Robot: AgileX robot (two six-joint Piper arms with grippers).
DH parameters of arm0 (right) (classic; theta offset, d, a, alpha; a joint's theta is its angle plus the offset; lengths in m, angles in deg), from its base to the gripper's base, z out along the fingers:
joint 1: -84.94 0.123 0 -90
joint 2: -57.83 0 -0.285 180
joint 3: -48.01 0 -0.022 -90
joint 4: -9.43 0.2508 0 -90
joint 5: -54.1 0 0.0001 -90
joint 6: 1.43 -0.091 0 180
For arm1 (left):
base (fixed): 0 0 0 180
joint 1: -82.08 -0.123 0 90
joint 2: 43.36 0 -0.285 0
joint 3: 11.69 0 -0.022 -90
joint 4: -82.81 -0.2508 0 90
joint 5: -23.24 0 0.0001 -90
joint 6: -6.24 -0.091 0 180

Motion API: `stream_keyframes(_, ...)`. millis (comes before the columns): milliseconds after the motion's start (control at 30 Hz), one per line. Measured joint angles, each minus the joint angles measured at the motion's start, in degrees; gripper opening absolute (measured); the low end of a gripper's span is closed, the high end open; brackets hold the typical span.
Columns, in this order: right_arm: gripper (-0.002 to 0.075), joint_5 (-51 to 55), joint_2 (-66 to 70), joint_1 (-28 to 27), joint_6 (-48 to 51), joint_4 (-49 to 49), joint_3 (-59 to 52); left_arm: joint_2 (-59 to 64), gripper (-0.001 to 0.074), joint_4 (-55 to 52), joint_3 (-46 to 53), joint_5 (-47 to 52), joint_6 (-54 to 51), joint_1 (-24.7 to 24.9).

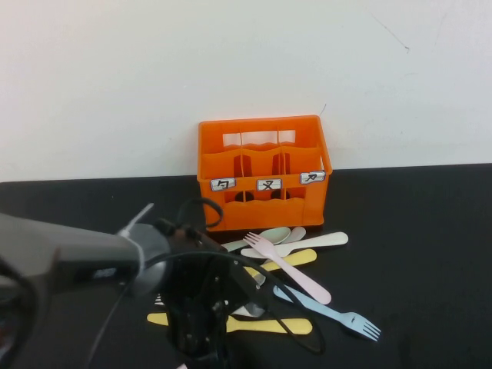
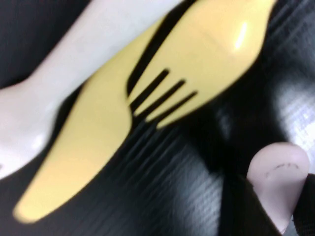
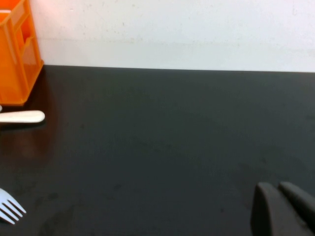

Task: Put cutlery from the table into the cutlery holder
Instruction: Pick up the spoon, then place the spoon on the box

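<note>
Close over the black ribbed table (image 2: 162, 196), a yellow knife (image 2: 83, 157) lies aslant, its blade tip nearest. A yellow fork (image 2: 206, 59) rests against the knife, its tines reaching to the knife's middle, dark gaps showing between them. On the knife's other side a white piece of cutlery (image 2: 64, 73) lies touching it, widening at one end; I cannot tell spoon from fork. Apart from the knife, beyond the fork's tines, one pale, rounded end (image 2: 278, 179) of a piece of cutlery shows at the frame's edge.
</note>
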Motion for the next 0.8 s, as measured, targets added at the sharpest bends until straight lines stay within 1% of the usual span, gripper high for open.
stream_keyframes(200, -0.0003, 0.0, 0.0, 0.0, 0.0, 0.0, 0.0, -9.8, 0.0197, -0.1, 0.4, -0.5, 0.0, 0.0)
stream_keyframes(400, -0.0003, 0.0, 0.0, 0.0, 0.0, 0.0, 0.0, -19.4, 0.0196, -0.2, 0.4, -4.7, 0.0, 0.0)
stream_keyframes(533, -0.0003, 0.0, 0.0, 0.0, 0.0, 0.0, 0.0, -24.4, 0.0196, -0.5, 0.4, -11.1, 0.0, 0.0)
stream_keyframes(667, -0.0003, 0.0, 0.0, 0.0, 0.0, 0.0, 0.0, -27.5, 0.0196, -0.7, 0.4, -20.7, 0.0, 0.0)
stream_keyframes(800, -0.0003, 0.0, 0.0, 0.0, 0.0, 0.0, 0.0, -28.0, 0.0196, -0.7, 0.7, -31.1, 1.2, -0.1)
